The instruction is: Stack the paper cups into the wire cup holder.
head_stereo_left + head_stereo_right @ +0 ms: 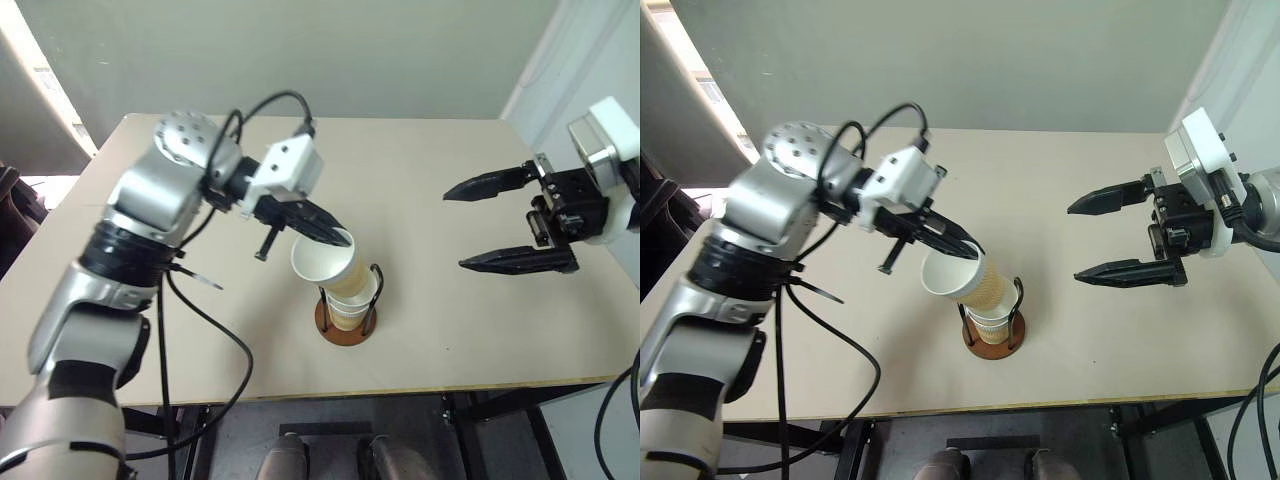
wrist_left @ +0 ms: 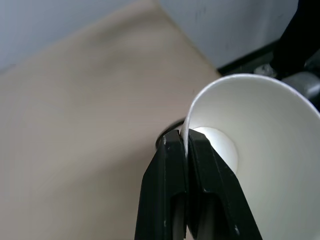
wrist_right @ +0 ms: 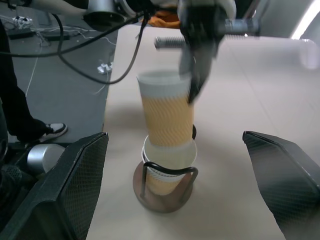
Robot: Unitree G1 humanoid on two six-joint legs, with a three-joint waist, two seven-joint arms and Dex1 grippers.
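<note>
Paper rim pinched in our left gripper [image 1: 335, 235], the top cup [image 1: 962, 277] tilts above the wire cup holder [image 1: 992, 325]. It could jam crooked. Our right gripper [image 1: 500, 225] hangs spread wide.

You're looking at paper cups [image 3: 167, 120] with matt, ribbed tan walls and smooth white insides. The holder [image 3: 162, 192] has a smooth reddish wood base and thin black wire loops. The table [image 1: 450, 180] is matt beige. Both gripper finger [image 3: 82, 185] pads show a fine textured black plastic.
</note>
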